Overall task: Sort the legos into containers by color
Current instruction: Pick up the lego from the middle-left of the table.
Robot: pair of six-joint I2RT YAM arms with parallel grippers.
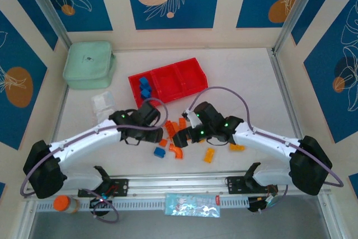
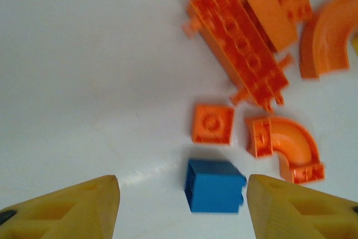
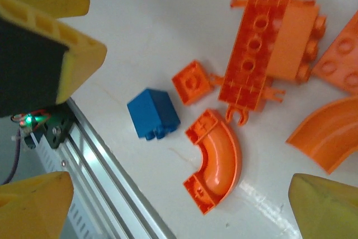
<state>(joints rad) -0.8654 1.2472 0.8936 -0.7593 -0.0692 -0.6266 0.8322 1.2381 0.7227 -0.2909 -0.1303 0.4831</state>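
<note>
Across the centre of the overhead view, both arms bend inward over loose legos [image 1: 169, 128] scattered on the white table [image 1: 246, 93]. The left jaws stand partly apart, and a blue brick [image 2: 214, 186] lies on the table between their yellow fingertips [image 2: 84, 208], at the bottom of the left wrist view. The right jaws gape wide and empty above an orange arch [image 3: 215, 163]. Above the arms, the red tray [image 1: 187, 76] carries blue bricks [image 1: 144, 87] in its left compartment. A mint green pouch [image 1: 89, 64] sits at upper left.
</note>
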